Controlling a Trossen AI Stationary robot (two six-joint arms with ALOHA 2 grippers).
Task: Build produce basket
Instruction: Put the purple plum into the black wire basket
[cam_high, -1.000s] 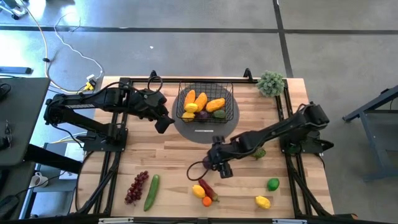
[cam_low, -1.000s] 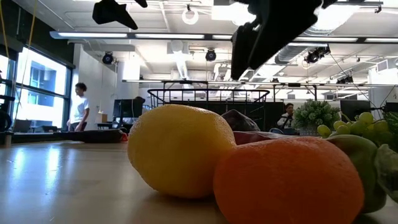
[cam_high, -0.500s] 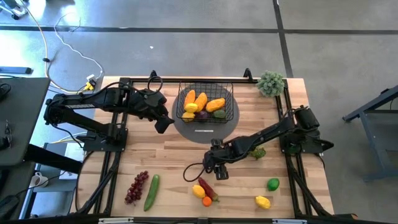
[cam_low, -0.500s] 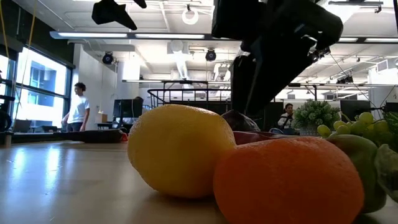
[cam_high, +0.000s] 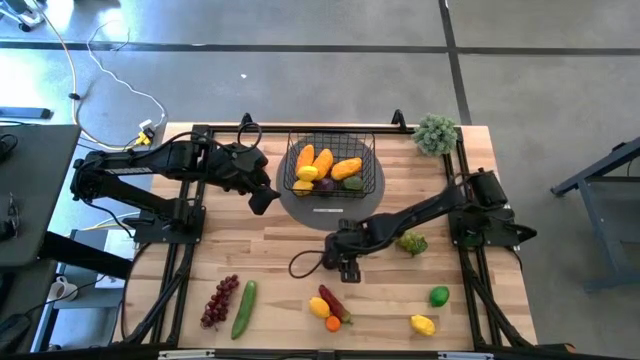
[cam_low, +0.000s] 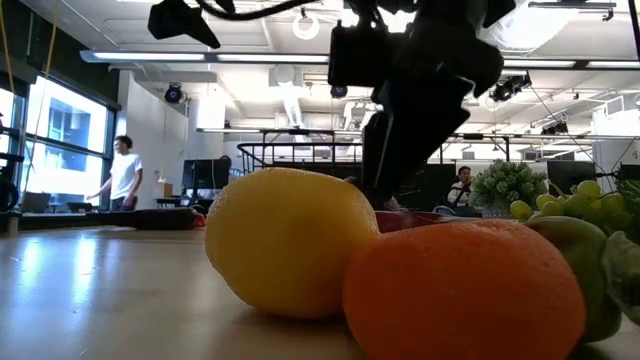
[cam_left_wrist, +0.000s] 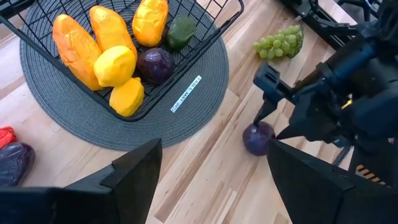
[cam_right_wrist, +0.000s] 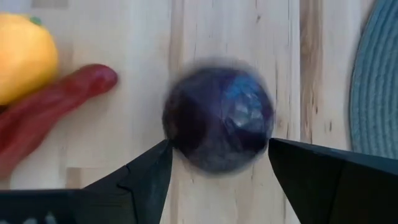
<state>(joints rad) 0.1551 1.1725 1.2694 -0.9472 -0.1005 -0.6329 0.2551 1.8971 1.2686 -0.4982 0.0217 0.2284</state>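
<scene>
The black wire-mesh rectangular basket (cam_high: 329, 163) is seen standing on a round grey woven mat (cam_high: 372, 192) at the far middle of the pale wooden table (cam_high: 280, 250), and it is judged partly filled: three orange mangoes, a yellow lemon, another yellow piece, a dark purple plum and a green piece lie inside it. Much is left outside. A dark red grape bunch (cam_high: 219, 301) and a long green cucumber (cam_high: 243, 308) lie at the near left. A yellow lemon (cam_high: 319, 306), a red chili (cam_high: 334, 304) and a small orange fruit (cam_high: 333, 323) are clustered near the middle. A green lime (cam_high: 439, 296), a second lemon (cam_high: 423, 324) and a green grape bunch (cam_high: 411, 243) lie on the right.

The right tool (cam_right_wrist: 217, 163) is set low over a round, glossy dark purple plum (cam_right_wrist: 219, 119) on bare table just beside the mat, its fingers spread wide to either side and nothing gripped. The left tool (cam_high: 262, 196) hangs left of the basket, spread wide and empty.
</scene>
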